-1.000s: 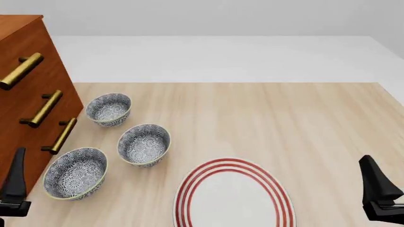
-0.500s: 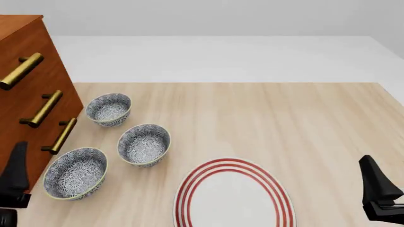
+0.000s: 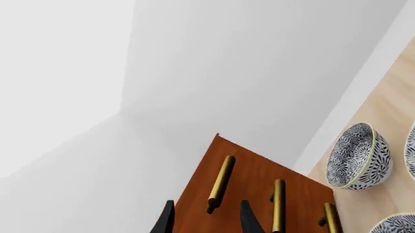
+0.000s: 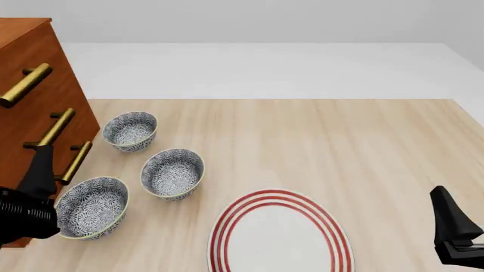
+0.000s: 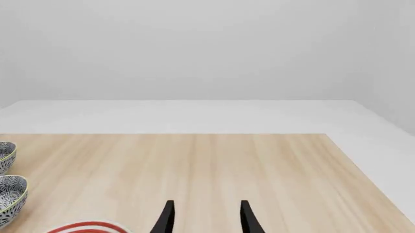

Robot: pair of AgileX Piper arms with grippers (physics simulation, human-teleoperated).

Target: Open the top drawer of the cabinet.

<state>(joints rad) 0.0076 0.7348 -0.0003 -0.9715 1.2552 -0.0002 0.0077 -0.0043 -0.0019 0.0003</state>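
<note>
Our left gripper (image 3: 206, 221), fingers apart and holding nothing, points at the top drawer (image 3: 220, 180), which we judge not opened yet.

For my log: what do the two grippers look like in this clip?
Both are matte black. The left gripper shows slim, pointed tapering fingers on a dark, ribbed cylindrical body. The right gripper has the same pointed black fingers on a blocky black base. No cables or markings are visible.
</note>
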